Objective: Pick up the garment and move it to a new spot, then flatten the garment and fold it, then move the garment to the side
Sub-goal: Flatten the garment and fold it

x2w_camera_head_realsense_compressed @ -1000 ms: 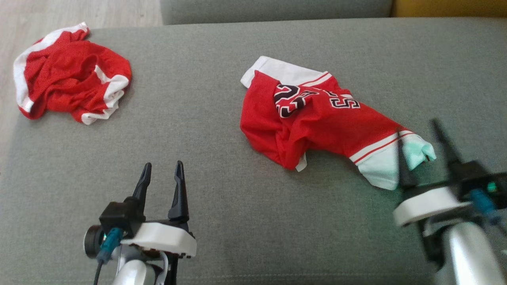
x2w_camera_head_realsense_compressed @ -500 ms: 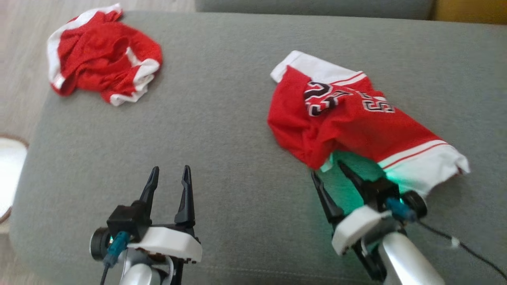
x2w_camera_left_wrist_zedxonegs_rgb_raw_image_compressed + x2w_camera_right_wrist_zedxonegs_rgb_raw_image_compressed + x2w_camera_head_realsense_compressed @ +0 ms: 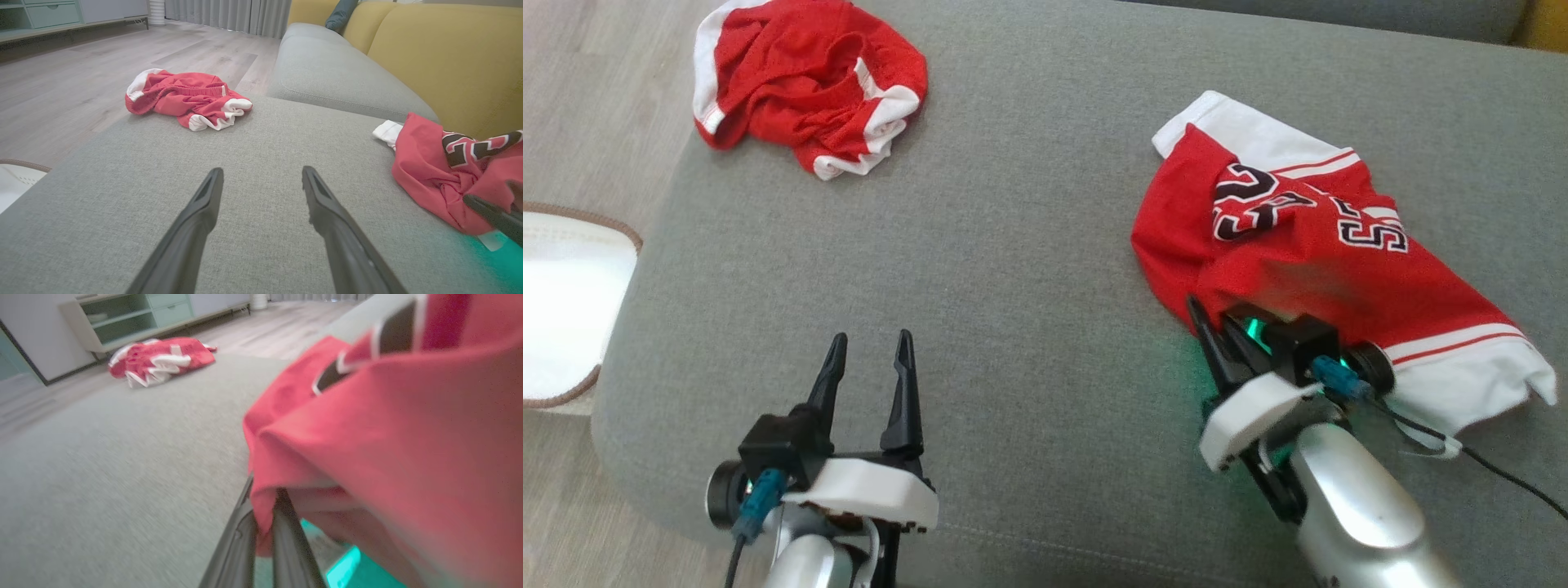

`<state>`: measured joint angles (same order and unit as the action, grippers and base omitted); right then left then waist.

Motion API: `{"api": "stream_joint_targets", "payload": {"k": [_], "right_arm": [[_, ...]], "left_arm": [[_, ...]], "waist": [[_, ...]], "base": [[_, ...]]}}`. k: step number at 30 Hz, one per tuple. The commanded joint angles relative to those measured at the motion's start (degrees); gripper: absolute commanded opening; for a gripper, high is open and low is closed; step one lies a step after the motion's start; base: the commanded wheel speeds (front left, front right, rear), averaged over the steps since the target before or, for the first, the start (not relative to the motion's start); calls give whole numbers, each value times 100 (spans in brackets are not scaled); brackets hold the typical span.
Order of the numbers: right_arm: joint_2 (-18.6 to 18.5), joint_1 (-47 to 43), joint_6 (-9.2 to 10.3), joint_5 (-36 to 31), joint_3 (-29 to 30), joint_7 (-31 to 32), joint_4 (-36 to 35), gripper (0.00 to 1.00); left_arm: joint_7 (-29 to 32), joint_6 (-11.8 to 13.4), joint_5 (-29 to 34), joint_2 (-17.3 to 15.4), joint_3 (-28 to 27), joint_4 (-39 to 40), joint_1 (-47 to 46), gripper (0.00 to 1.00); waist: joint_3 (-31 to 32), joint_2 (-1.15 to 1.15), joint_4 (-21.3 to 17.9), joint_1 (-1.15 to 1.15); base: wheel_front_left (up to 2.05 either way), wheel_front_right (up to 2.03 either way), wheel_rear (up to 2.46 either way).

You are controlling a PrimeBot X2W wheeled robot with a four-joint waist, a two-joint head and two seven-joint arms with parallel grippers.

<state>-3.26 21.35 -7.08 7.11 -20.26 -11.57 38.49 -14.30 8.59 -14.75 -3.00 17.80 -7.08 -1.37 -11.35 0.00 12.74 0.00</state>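
The garment [image 3: 1307, 245], a red jersey with white trim and black numerals, lies crumpled on the right of the grey sofa seat [image 3: 1029, 269]. My right gripper [image 3: 1213, 327] is at its near left corner, shut on a fold of red cloth. In the right wrist view the two fingers [image 3: 282, 522] pinch the red fabric [image 3: 367, 437], which drapes over them. My left gripper [image 3: 870, 339] hovers open over bare cushion at the lower left, nothing between its fingertips [image 3: 261, 171]. The left wrist view has the jersey [image 3: 429, 175] at its right edge, with a right finger [image 3: 490, 214] beside it.
A second red and white garment [image 3: 809, 82] lies bunched at the seat's far left corner. A white basket [image 3: 564, 310] stands on the wooden floor off the sofa's left edge. Yellow back cushions [image 3: 449, 61] rise behind the seat.
The head camera has shifted. My right gripper moved from the white hem end leftward to the jersey's red near fold and shut on it. The left gripper stayed open and moved slightly.
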Motion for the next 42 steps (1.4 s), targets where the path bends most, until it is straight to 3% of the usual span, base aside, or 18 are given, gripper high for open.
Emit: {"api": "stream_joint_targets", "payload": {"k": [1, 9, 15, 21, 28, 29, 31, 32, 33, 42], "right_arm": [[37, 231, -41, 211, -340, -148, -379, 0], [38, 203, -41, 799, -1034, -241, -1766, 0], [38, -95, -41, 1072, -1320, 36, -2325, 0], [38, -488, -41, 1138, -1447, 445, -1701, 0], [35, -678, -41, 1093, -1444, 245, -968, 0], [35, -701, -41, 1098, -1431, 205, -946, 7], [35, -751, -41, 1100, -1396, 131, -941, 42], [35, -780, -41, 1105, -1381, 90, -956, 81], [35, -815, -41, 1103, -1392, 66, -973, 100], [-146, -1240, -41, 1098, -1027, -49, -1624, 100]], "left_arm": [[-70, 31, -15, 13, -199, 207, -175, 100], [-70, 38, 7, 13, -251, 202, -166, 100], [-70, 37, 0, 13, -283, 218, -194, 100], [-70, 33, -15, 13, -326, 237, -252, 100], [-70, 29, 13, 13, -394, 230, -269, 100], [-70, 26, 23, 13, -405, 231, -260, 100], [-70, 20, 36, 13, -418, 227, -246, 100], [-70, 15, 40, 13, -422, 224, -240, 100], [-70, 8, 48, 13, -428, 221, -236, 100], [-70, -30, 102, 13, -463, 185, -160, 100]], "waist": [[28, 0, -61, 0], [118, 0, -325, 0], [94, 0, -379, 0], [-3, 0, -399, 0], [-3, 0, -524, 0], [4, 0, -560, 0], [26, 0, -646, 0], [37, 0, -693, 0], [52, 0, -743, 0], [216, 0, -1192, 0]], "base": [[0, 0, 0], [0, 0, 0], [0, 0, 0], [0, 0, 0], [0, 0, 0], [0, 0, 0], [0, 0, 0], [0, 0, 0], [0, 0, 0], [0, 0, 0]]}}
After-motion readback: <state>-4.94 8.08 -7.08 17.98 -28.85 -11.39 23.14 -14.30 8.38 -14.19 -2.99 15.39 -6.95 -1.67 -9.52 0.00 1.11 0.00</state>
